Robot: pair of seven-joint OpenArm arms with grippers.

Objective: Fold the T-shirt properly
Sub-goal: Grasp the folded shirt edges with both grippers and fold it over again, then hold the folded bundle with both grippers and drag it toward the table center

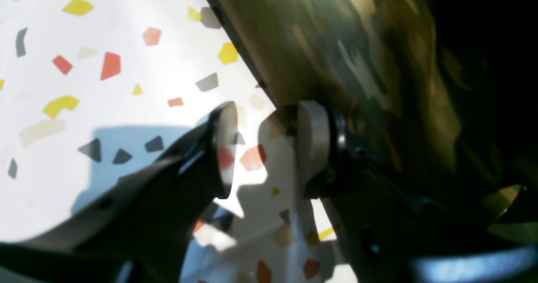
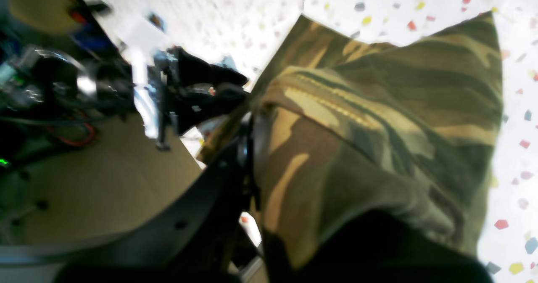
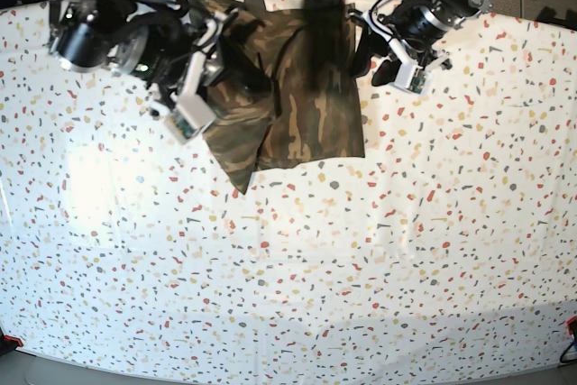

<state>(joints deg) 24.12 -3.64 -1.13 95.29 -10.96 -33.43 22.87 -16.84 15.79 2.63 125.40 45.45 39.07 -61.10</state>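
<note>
camouflage cloth fills the right of the left wrist view: the shirt (image 1: 336, 51) hangs or lies beside the left gripper (image 1: 262, 148), whose jaws stand apart with bare speckled table (image 1: 105, 30) showing between them; one pad sits at the shirt's edge but nothing is pinched. the risk here is that closing from this spot catches only a thin hem, or nothing at all. in the right wrist view the right gripper (image 2: 252, 148) is clamped on the shirt (image 2: 378, 106), cloth bunched and draped over the fingers, a stitched seam running across the top; such a bunched hold could take in more than one layer and drag the fold crooked, or slip if pulled hard. in the base view the shirt (image 3: 306, 87) lies at the far edge of the table (image 3: 288, 268), partly folded, one flap lifted by the right gripper (image 3: 230, 74) and the left gripper (image 3: 383, 65) just beside its other edge. so close to the table's rim, a careless pull might slide the shirt off.
</note>
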